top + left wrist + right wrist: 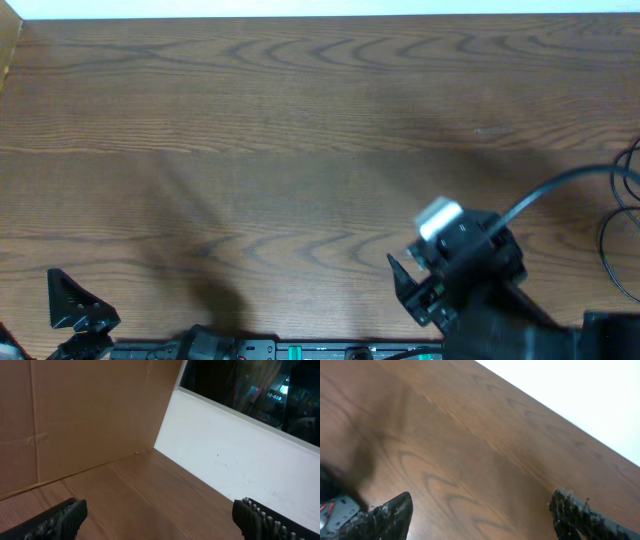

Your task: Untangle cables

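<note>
Near edge: my left gripper (160, 522) stands wide open with nothing in it, held high at the left. My right gripper (482, 517) is also spread and empty over bare table (300, 120), probably ready to reach. The cables (604, 245) lie beyond it: thin black loops at the right edge, partly cut off and untouched. No white one is visible.

No lettering can be read on the wooden bench (300, 120). Beyond the dark window (235, 385) in the left wrist view, a small lit sign (276, 396) glows with a short string of characters, too blurred to read.
</note>
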Tool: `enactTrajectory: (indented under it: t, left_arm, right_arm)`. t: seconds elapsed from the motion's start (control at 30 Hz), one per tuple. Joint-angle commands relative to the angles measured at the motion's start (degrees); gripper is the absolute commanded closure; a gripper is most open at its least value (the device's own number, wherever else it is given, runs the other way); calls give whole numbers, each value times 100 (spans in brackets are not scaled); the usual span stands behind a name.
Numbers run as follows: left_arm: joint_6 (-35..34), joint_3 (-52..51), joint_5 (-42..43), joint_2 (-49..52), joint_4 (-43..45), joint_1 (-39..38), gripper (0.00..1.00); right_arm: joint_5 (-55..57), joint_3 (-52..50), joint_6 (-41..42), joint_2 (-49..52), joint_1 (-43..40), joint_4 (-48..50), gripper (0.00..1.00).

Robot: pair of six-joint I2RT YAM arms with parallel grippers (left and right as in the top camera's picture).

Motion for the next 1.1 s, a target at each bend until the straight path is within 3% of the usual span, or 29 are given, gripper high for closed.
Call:
enactTrajectory:
  t: [0.0,0.23,0.33,0.47,0.6,0.77,0.93,1.07]
  left_arm:
    - [70,-11,-13,-9,26,28,2]
    - [50,-11,267,-9,37,26,2]
    - [50,-11,313,-11,50,28,2]
    - [50,-11,426,-9,52,22,2]
    - [50,-13,444,-9,52,22,2]
    - [52,-13,459,-9,46,22,2]
    - [55,-13,595,-9,37,22,2]
    - [52,-13,595,-9,37,22,2]
  right_arm:
    - [1451,-557,1110,-160,535,-20,15]
    - [2518,-1320,1521,-184,715,114,1]
    - [2734,-1550,1447,-181,713,286,1]
    - [2721,-1786,697,-153,658,1038,1]
    - [2079,-1991,-1082,-20,378,2579,1]
    - [662,-2044,-2472,214,-634,3786,1]
    - [-487,-2044,-2839,437,-1934,4221,1]
    - [-1143,-2048,-2634,568,-3012,4776,1]
